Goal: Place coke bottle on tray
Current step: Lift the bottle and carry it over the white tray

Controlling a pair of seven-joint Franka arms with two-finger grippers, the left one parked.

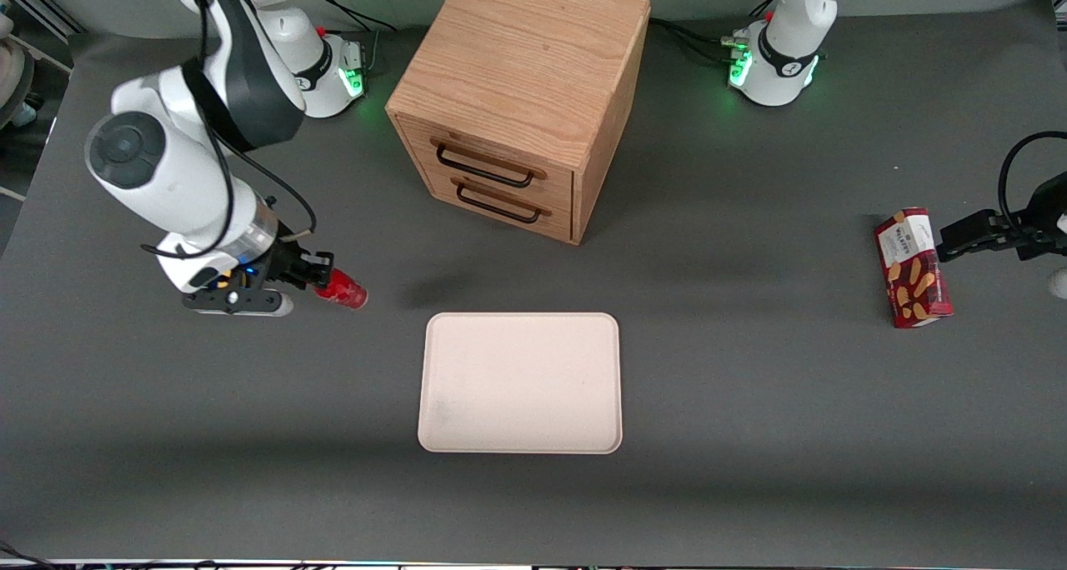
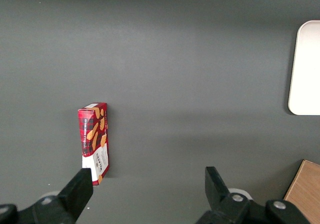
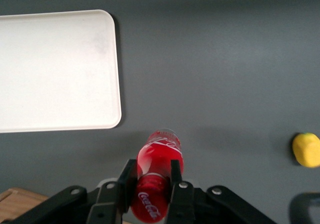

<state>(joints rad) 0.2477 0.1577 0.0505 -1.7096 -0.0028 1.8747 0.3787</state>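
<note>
With its fingers (image 3: 176, 176) clamped on the coke bottle (image 1: 342, 291), the gripper (image 1: 310, 275) hangs above the tabletop (image 1: 750, 428) toward the working arm's end, apparently mid-carry, so the next move should bring the bottle over the bare tray (image 1: 521, 382) and lower it.

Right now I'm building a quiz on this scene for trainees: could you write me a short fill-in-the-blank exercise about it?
1. The tool is shut on the ____.
2. The coke bottle is not yet over the ____.
3. The wooden cabinet has ____ drawers with dark handles.
4. The biscuit box lies toward the ____ arm's end of the table.

Missing words: coke bottle; tray; two; parked
</note>
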